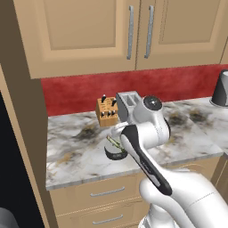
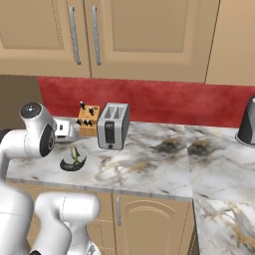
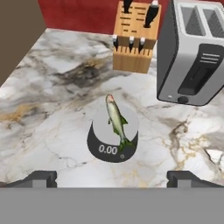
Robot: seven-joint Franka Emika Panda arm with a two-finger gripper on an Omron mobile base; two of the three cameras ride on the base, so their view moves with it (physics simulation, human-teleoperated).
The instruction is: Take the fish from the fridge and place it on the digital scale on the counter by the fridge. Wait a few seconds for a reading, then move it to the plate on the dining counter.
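The slender olive-green fish lies across the grey disc of the digital scale, whose display reads 0.00. This scale stands on the marble counter in front of the knife block, with the fish on top. My gripper hangs above and just short of the scale, open, its fingertips wide apart and holding nothing. The plate and the dining counter are out of view.
A wooden knife block and a silver toaster stand behind the scale by the red wall. A dark appliance sits at the far right. A brown side panel borders the counter's left end, with wall cupboards overhead.
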